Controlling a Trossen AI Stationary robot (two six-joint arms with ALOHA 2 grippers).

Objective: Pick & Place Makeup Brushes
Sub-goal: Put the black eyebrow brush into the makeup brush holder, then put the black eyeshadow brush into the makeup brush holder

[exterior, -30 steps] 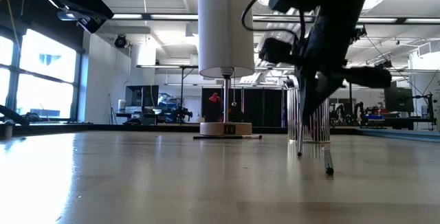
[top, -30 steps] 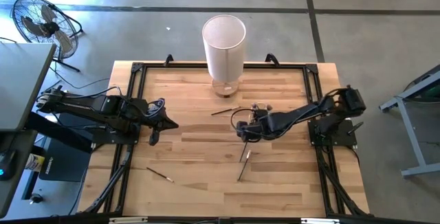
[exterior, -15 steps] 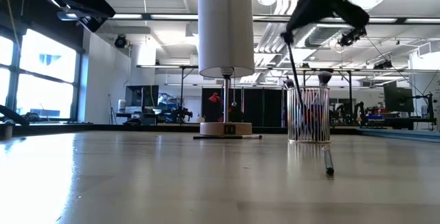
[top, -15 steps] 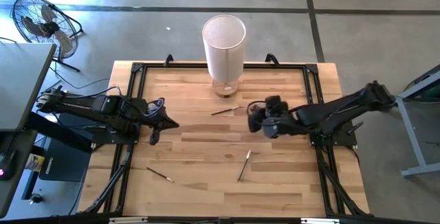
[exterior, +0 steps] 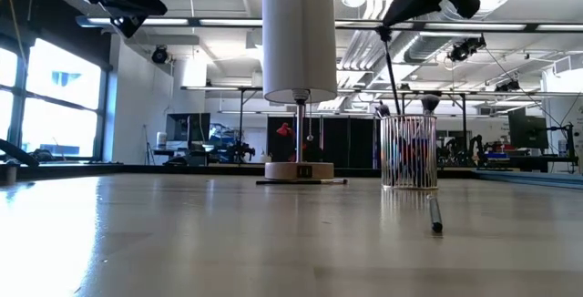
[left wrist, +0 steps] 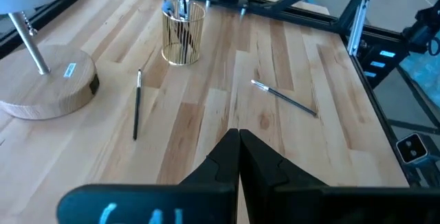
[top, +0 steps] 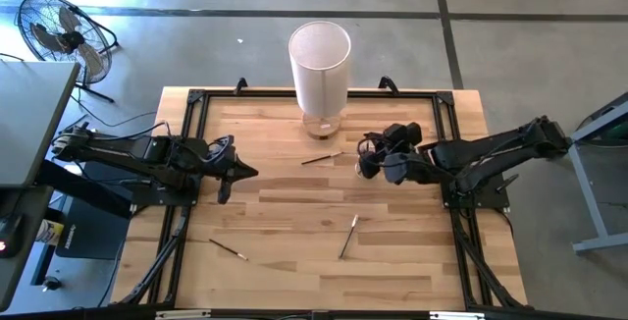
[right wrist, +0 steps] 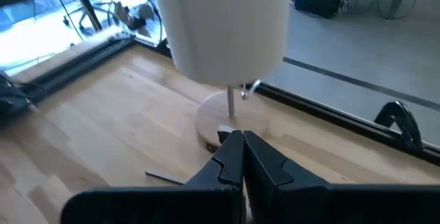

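Hanging above the clear wire-walled cup [exterior: 408, 153], a thin dark makeup brush [exterior: 390, 69] is pinched between the pressed-together fingers of the right gripper [top: 368, 155]. Other brushes are stood inside that cup. Three more thin brushes [top: 347, 236] [top: 227, 249] [top: 321, 158] are left lying apart on the pale wooden table [top: 294, 281]. The left gripper [top: 238, 174], fingers pressed together, is held over the table's left side.

Lighting: bright, even, from ceiling strip lights [exterior: 228, 24] and windows [exterior: 55, 106]. Shadows: soft. Glare: pale sheen across bench [exterior: 182, 233] foreground. Focus: wrist-view foregrounds blurred.
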